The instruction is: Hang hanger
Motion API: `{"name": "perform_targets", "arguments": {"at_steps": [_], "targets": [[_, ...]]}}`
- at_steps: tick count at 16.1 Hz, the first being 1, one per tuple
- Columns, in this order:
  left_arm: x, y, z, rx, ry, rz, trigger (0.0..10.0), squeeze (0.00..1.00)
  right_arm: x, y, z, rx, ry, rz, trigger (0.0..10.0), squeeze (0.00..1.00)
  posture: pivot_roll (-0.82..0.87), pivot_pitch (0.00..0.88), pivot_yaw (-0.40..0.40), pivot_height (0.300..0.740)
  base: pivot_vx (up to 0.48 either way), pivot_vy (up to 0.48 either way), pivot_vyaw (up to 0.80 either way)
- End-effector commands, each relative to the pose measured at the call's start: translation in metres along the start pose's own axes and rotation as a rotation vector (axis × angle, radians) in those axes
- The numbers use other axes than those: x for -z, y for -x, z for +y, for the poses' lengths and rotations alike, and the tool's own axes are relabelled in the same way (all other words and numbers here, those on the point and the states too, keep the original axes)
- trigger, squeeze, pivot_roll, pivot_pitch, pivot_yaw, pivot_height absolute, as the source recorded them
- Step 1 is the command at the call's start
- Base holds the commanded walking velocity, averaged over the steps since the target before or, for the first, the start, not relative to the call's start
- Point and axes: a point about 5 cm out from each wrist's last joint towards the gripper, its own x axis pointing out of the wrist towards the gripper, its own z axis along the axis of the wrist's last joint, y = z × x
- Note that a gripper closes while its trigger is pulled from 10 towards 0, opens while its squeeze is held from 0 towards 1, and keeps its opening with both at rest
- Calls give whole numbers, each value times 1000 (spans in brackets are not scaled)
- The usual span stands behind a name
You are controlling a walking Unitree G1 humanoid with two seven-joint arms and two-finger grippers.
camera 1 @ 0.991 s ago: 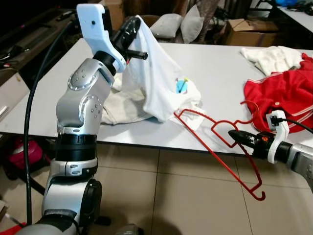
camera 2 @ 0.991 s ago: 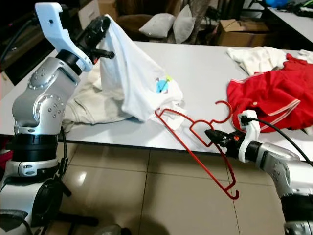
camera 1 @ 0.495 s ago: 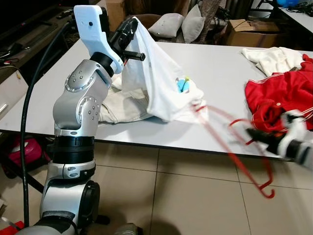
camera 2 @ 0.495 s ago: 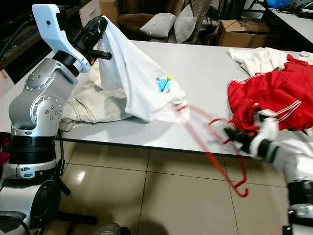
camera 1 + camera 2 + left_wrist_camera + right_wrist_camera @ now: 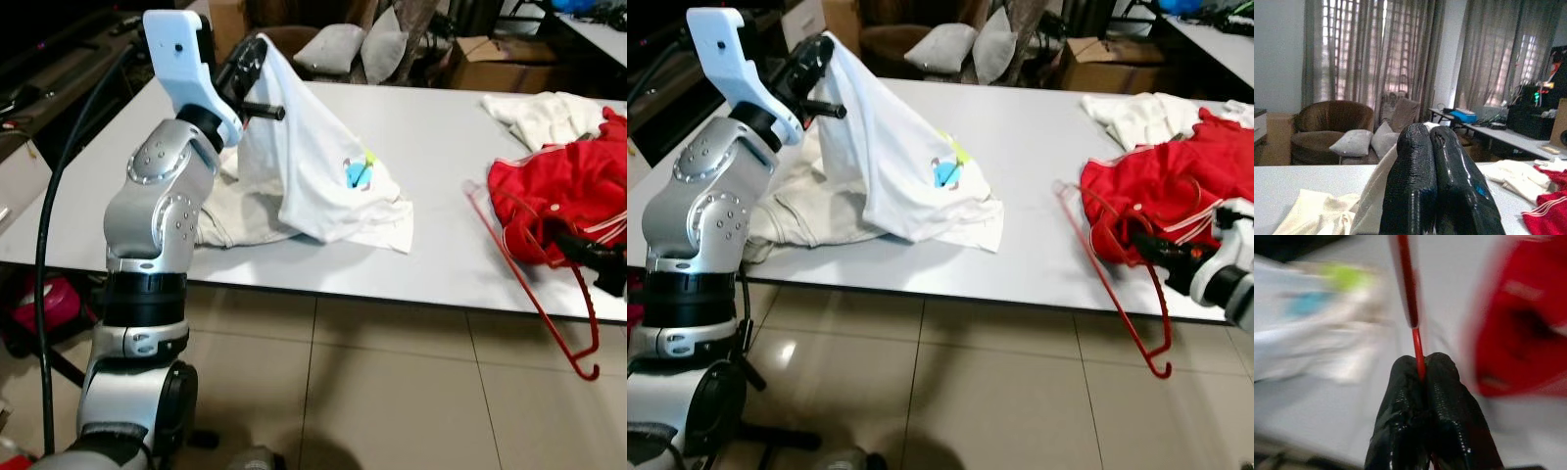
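My left gripper [image 5: 253,67] is raised over the table's left side, shut on the top of a white T-shirt [image 5: 323,166] with a blue-green print. The shirt drapes from it down onto the white table [image 5: 441,137]. In the left wrist view the fingers [image 5: 1449,171] are pressed together with white cloth beside them. At the table's right front edge my right gripper [image 5: 578,253] is shut on a thin red wire hanger [image 5: 522,281]. The hanger slants down past the table edge, its lower corner hanging over the floor. The right wrist view, blurred, shows the red wire [image 5: 1409,293] pinched between the fingers.
A red garment [image 5: 563,191] lies on the table just behind the hanger, with a white cloth [image 5: 544,113] beyond it. A cream garment [image 5: 235,211] lies under the T-shirt. Pillows [image 5: 362,49] and a cardboard box [image 5: 485,59] stand behind the table. Tiled floor lies in front.
My right gripper has swung the red hanger to the right, away from the T-shirt's hem, to in front of the red garment. My left gripper still holds the shirt up.
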Motion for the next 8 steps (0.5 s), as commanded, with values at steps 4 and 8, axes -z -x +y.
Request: {"name": "perform_targets", "arguments": {"at_steps": [4, 8], "targets": [[30, 3, -11, 117, -200, 135, 0, 0, -8, 1, 83, -443, 104, -110, 10000, 0, -40, 0, 37, 740, 0, 0, 0], [45, 10, -15, 198, -361, 220, 0, 0, 20, -6, 137, -529, 101, -103, 10000, 0, -35, 0, 56, 740, 0, 0, 0]]}}
